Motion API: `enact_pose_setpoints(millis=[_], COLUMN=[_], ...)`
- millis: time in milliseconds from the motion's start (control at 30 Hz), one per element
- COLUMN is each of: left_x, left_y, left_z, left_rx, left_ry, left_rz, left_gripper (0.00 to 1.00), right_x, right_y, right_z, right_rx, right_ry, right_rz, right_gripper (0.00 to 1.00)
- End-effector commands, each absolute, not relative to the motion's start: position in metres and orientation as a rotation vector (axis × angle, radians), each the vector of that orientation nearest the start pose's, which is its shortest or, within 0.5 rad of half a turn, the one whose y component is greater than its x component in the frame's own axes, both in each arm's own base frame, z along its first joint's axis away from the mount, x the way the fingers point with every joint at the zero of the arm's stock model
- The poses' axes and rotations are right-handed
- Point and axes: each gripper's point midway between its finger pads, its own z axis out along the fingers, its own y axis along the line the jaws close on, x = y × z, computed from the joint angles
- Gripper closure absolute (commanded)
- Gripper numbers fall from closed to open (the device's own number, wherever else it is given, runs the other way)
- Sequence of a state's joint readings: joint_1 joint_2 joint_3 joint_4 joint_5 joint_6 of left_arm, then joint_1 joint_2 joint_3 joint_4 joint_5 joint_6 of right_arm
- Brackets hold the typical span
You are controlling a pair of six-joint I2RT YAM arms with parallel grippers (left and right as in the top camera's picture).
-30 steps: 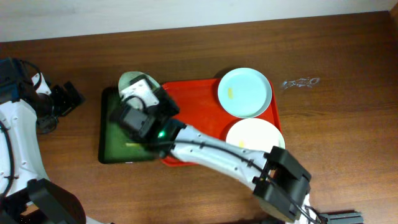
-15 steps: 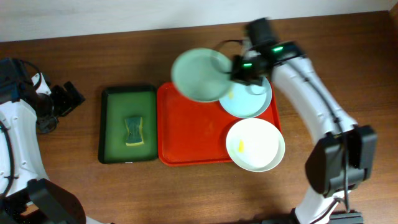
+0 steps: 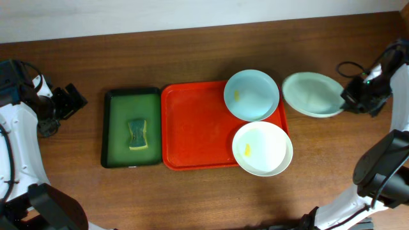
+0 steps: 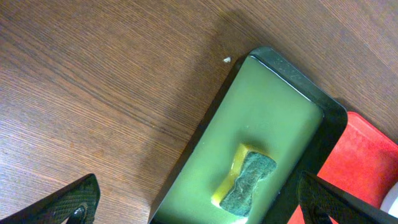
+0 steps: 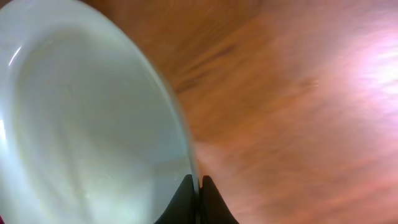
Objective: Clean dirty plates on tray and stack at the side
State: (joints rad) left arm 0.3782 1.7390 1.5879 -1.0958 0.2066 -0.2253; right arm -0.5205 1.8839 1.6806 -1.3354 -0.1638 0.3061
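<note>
The red tray point(image 3: 195, 131) lies mid-table. Two dirty plates sit on its right side: a pale-blue one point(image 3: 251, 94) at the back and a white one point(image 3: 262, 148) at the front, each with a small yellow smear. My right gripper point(image 3: 345, 102) is shut on the rim of a third pale-mint plate point(image 3: 311, 94) and holds it over the bare table right of the tray. In the right wrist view its fingers point(image 5: 199, 193) pinch the plate's edge point(image 5: 93, 124). My left gripper point(image 4: 199, 208) is open and empty over the bare table just left of the green tray.
A dark green tray point(image 3: 132, 128) with a yellow-green sponge point(image 3: 137, 133) lies left of the red tray; both show in the left wrist view, tray point(image 4: 261, 112) and sponge point(image 4: 245, 183). The left arm base point(image 3: 19, 108) stands at the far left.
My right gripper has carried the mint plate from the green tray across over the red tray and on to the right, beyond the tray's edge. The left arm has not moved.
</note>
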Motion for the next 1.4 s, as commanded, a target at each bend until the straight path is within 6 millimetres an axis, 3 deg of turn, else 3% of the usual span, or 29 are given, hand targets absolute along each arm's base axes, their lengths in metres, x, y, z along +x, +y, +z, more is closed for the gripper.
enact_pose_setpoints(millis=[0, 100, 300, 333, 400, 500, 633, 733, 833, 1000, 1100, 1167, 1367], left_x=[0.380, 0.380, 0.380, 0.380, 0.380, 0.380, 0.380, 0.380, 0.380, 0.380, 0.380, 0.380, 0.380], left_y=[0.113, 0.113, 0.113, 0.113, 0.113, 0.113, 0.113, 0.113, 0.113, 0.113, 0.113, 0.113, 0.113], left_z=[0.178, 0.178, 0.178, 0.178, 0.178, 0.178, 0.178, 0.178, 0.178, 0.178, 0.178, 0.178, 0.178], left_rx=[-0.770, -0.770, -0.770, -0.770, -0.770, -0.770, -0.770, -0.770, -0.770, -0.770, -0.770, -0.770, -0.770], left_ry=[2.651, 2.651, 2.651, 2.651, 2.651, 2.651, 2.651, 2.651, 2.650, 2.650, 2.650, 2.651, 2.651], left_rz=[-0.256, -0.256, -0.256, -0.256, -0.256, -0.256, -0.256, -0.256, -0.256, -0.256, -0.256, -0.256, -0.256], left_gripper=[0.01, 0.01, 0.01, 0.01, 0.01, 0.01, 0.01, 0.01, 0.01, 0.01, 0.01, 0.01, 0.01], right_x=[0.306, 0.306, 0.308, 0.307, 0.309, 0.308, 0.289, 0.270, 0.256, 0.235, 0.232, 0.232, 0.232], right_y=[-0.176, -0.176, -0.177, -0.177, -0.166, -0.144, -0.115, -0.087, -0.060, -0.019, -0.008, -0.005, -0.004], right_z=[0.119, 0.098, 0.074, 0.072, 0.072, 0.097, 0.122, 0.122, 0.113, 0.077, 0.054, 0.046, 0.032], right_rx=[1.241, 1.270, 1.261, 1.261, 1.238, 1.163, 1.059, 0.982, 0.892, 0.692, 0.682, 0.666, 0.649], right_ry=[2.859, 2.844, 2.824, 2.824, 2.844, 2.916, 3.084, 3.230, 3.348, 3.497, 3.492, 3.485, 3.465], right_rz=[-0.018, -0.019, -0.021, -0.020, 0.069, 0.235, 0.271, 0.298, 0.302, 0.268, 0.233, 0.228, 0.226], right_gripper=[0.96, 0.96, 0.94, 0.85, 0.58, 0.43, 0.42, 0.42, 0.46, 0.53, 0.57, 0.71, 0.71])
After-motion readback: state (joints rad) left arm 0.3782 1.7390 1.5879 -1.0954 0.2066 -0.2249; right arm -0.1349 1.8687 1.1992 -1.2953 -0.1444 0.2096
